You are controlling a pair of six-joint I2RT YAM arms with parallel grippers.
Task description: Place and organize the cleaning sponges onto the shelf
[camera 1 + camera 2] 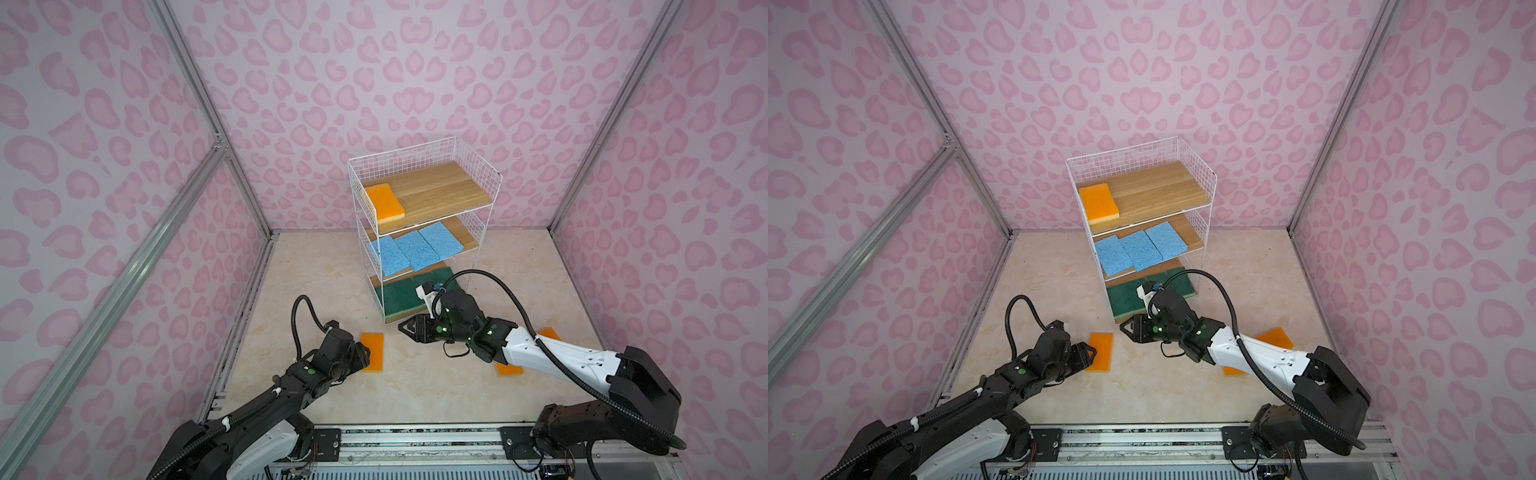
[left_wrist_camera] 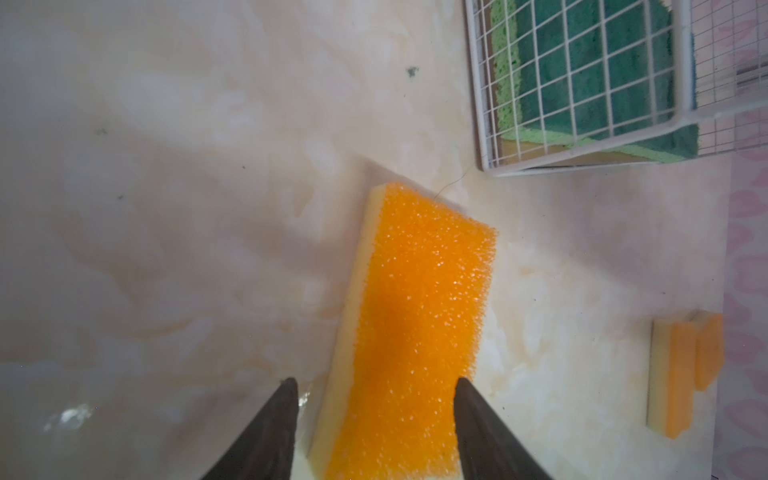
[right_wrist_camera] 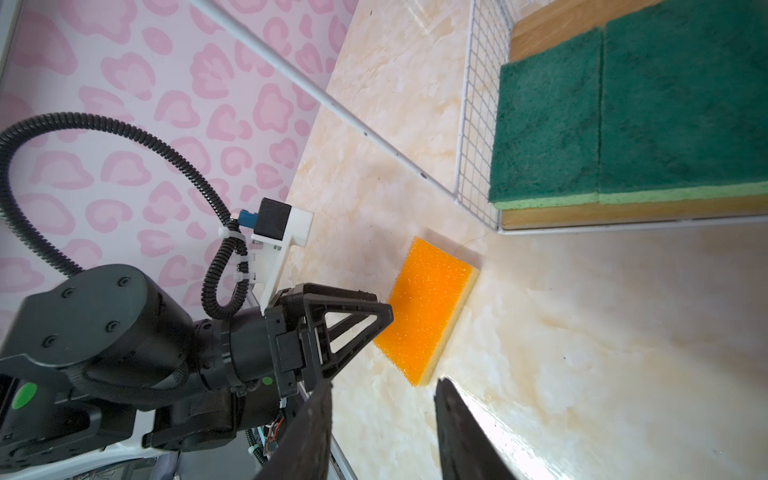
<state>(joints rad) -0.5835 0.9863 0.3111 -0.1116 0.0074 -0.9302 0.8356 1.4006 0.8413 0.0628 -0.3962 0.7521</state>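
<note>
The orange-topped, yellow-based sponge (image 2: 415, 311) near the white wire shelf (image 1: 478, 174) is straddled by the left gripper (image 2: 376, 380); a pinch cannot be confirmed. The right gripper (image 3: 384, 384) is spread and empty. A lift to the top board (image 1: 440, 187) is judged next.

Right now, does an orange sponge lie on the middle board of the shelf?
No, the middle board holds only blue sponges; the one orange sponge on the shelf lies on the top board.

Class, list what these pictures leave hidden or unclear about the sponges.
- Green sponges: count unclear; right arm covers some in both top views.
- Orange sponges at right: partly under that arm.
- Left end effector: straddles an orange sponge in left wrist view; grip unclear.
</note>
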